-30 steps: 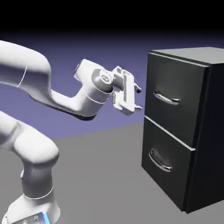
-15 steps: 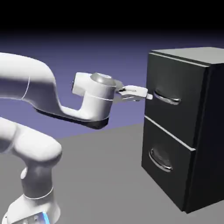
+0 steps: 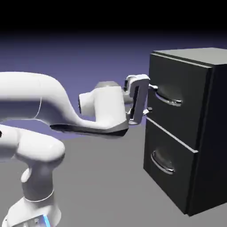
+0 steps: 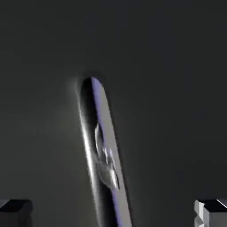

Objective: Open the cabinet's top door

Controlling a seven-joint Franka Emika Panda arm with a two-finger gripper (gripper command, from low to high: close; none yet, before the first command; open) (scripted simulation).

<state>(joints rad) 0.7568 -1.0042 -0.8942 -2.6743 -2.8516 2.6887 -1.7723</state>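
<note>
Where the white two-finger tool [image 3: 149,97] meets the tall dark grey-black cabinet [image 3: 195,133], its fingers stand spread, one above and one below the curved chrome handle [image 4: 103,155]; nothing gripped; dark grey top door [image 3: 177,104] flush, closed; cabinet upright on grey floor [image 3: 102,177].

Spread fingers [image 3: 150,97] at the top door's [image 3: 177,104] chrome handle [image 3: 168,99].

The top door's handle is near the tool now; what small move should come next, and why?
Probably ease the tool straight forward. In the hand view the handle runs between the two spread fingertips but is not yet gripped, and the top door looks shut. Once the fingertips reach past the bar, they can close.
</note>
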